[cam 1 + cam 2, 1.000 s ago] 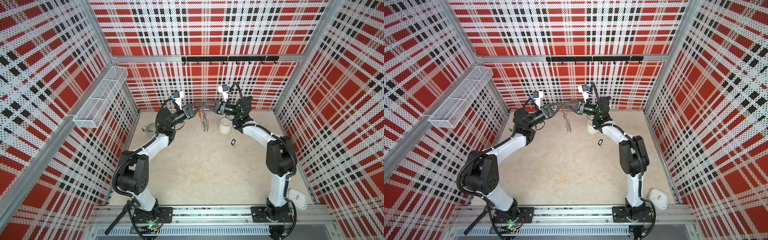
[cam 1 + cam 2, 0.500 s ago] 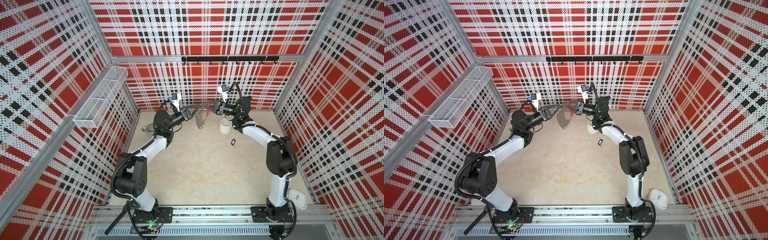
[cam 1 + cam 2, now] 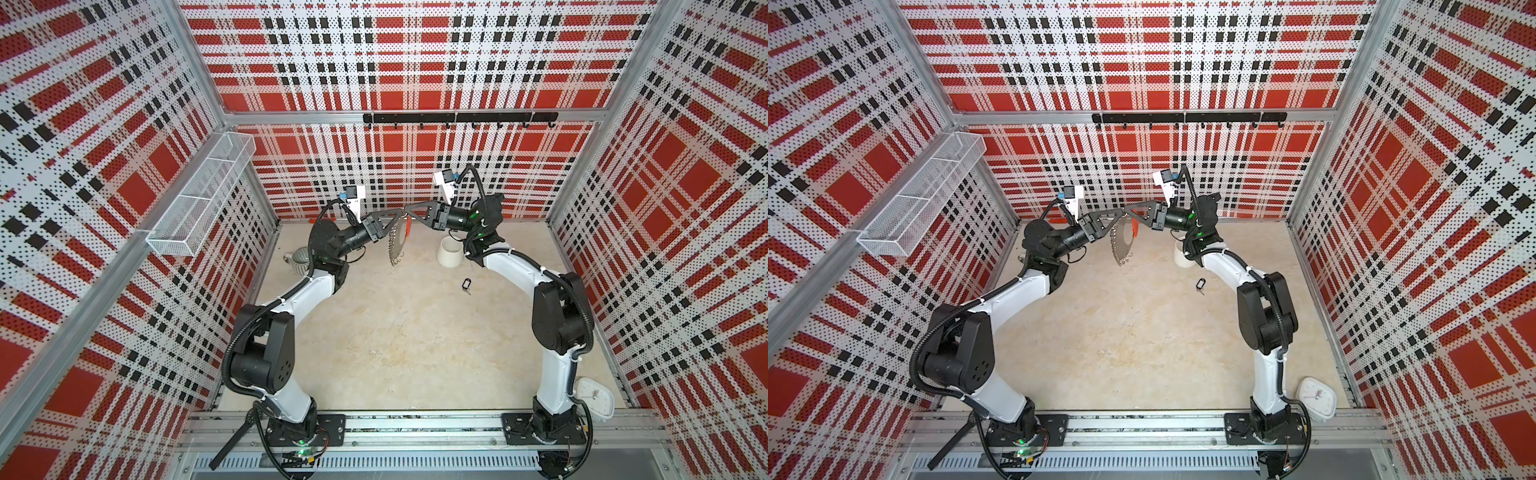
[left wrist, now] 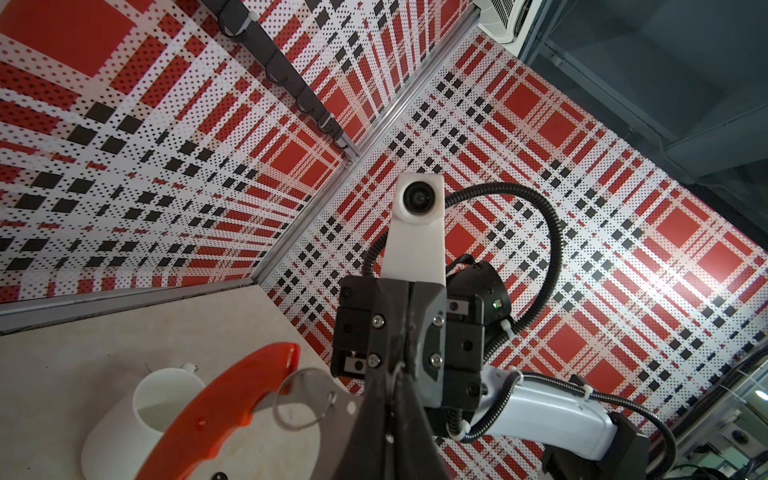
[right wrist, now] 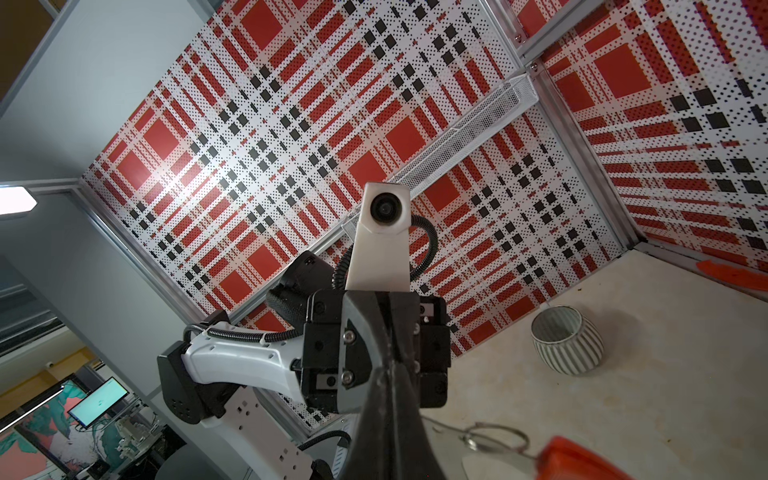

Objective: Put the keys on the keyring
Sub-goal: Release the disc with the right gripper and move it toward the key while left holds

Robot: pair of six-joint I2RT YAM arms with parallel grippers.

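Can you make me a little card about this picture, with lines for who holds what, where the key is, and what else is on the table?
holders: left claw and right claw, both shut, tip to tip
held thing: keyring, pinched at its top edge
keyring pose: hanging in the air, red-orange part near the top, small wire rings dangling
key: key tag, lying alone on the table, not held, not on the keyring
other things: white cup, striped pot, white clock
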